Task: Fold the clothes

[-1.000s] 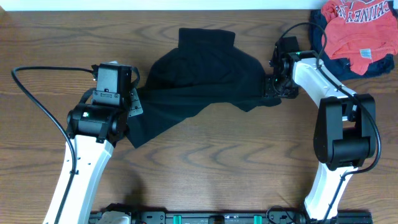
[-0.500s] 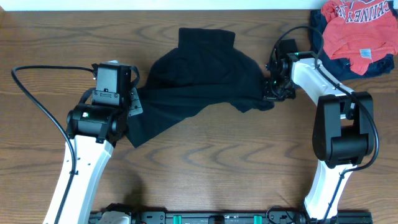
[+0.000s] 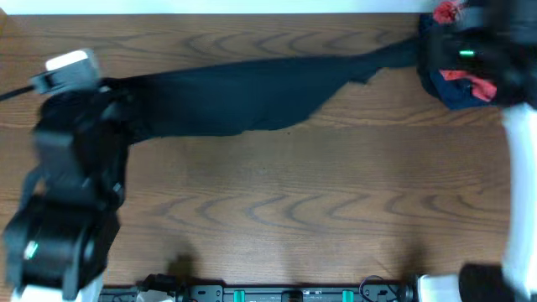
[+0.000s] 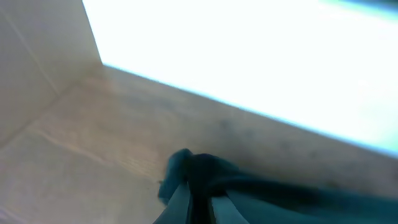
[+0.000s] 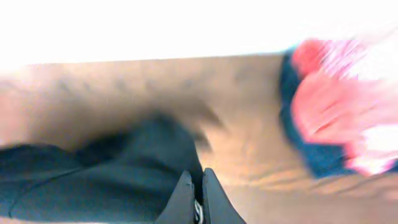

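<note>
**Black garment stretched between two closed grippers**

Tools: left gripper (image 4: 198,202), jaws pinched on the left end of the plain black soft-fabric garment (image 3: 243,96); right gripper (image 5: 194,200), jaws clamped on its right end.
Garment: a long taut band along the brown wooden tabletop's (image 3: 277,201) far edge; a second ago it was a bunched heap.
Far right corner: red shirt (image 5: 329,99) on navy garment (image 3: 443,88), both blurred.

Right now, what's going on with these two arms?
The two arms hold the black garment between them, stretched into a long band across the far side of the table. The left gripper pinches its left end and the right gripper its right end, fingers shut on the fabric. No fold is made yet.
</note>
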